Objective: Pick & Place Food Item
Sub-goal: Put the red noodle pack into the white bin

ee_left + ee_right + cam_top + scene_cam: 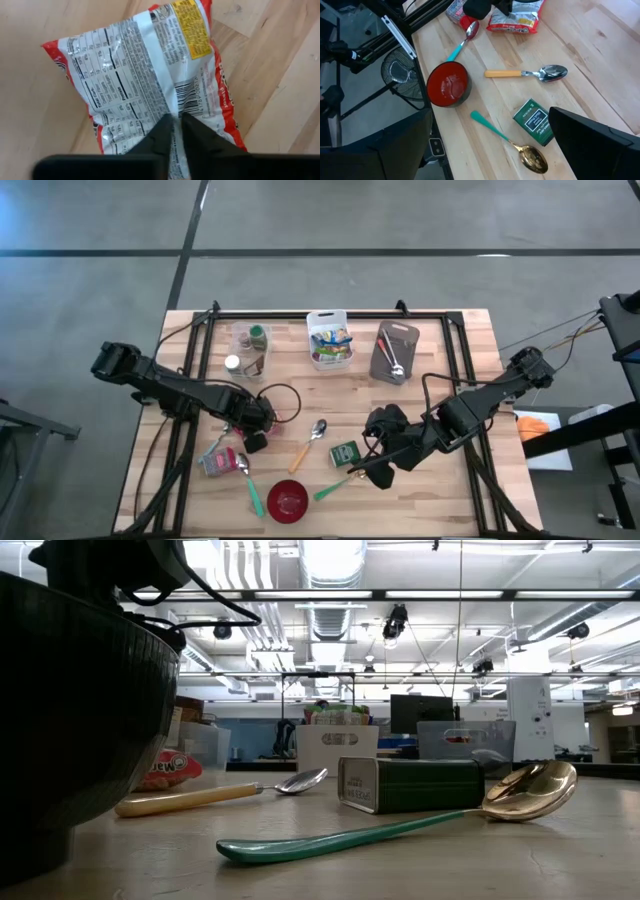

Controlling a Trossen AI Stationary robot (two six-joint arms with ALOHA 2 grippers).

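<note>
Pinched between the left gripper [176,131]'s closed fingers is the back seam of a red snack bag [150,75], lying flat on the wooden table [280,90] directly beneath it. Farther off, the right gripper [375,470] hovers open above a green tin [536,121].

Two dark jointed arms, black cables, tapered matte-black fingers [197,137].
</note>
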